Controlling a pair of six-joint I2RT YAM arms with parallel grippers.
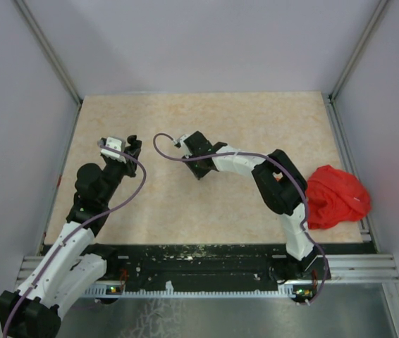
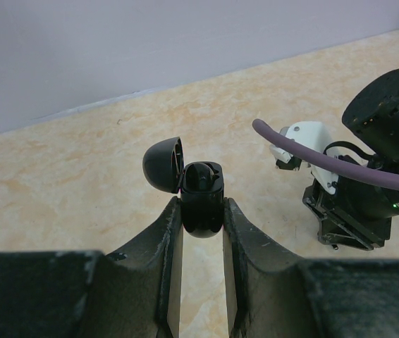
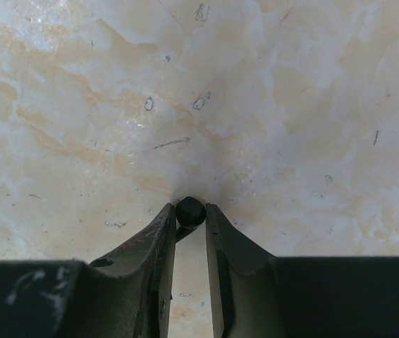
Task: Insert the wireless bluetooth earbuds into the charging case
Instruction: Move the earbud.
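Observation:
My left gripper [image 2: 202, 211] is shut on a black charging case [image 2: 202, 204], held above the table with its round lid [image 2: 163, 164] flipped open to the left. One dark earbud seems to sit in the case's open top. In the top view the left gripper [image 1: 130, 148] is at the table's left middle. My right gripper [image 3: 190, 209] is shut on a small black earbud [image 3: 189, 210] at its fingertips, close over the table. In the top view the right gripper [image 1: 198, 169] points down, right of the left one.
A red cloth lump [image 1: 335, 196] lies at the table's right edge. The right arm's wrist and purple cable [image 2: 326, 163] show right of the case in the left wrist view. Grey walls enclose the marbled beige table [image 1: 256, 120].

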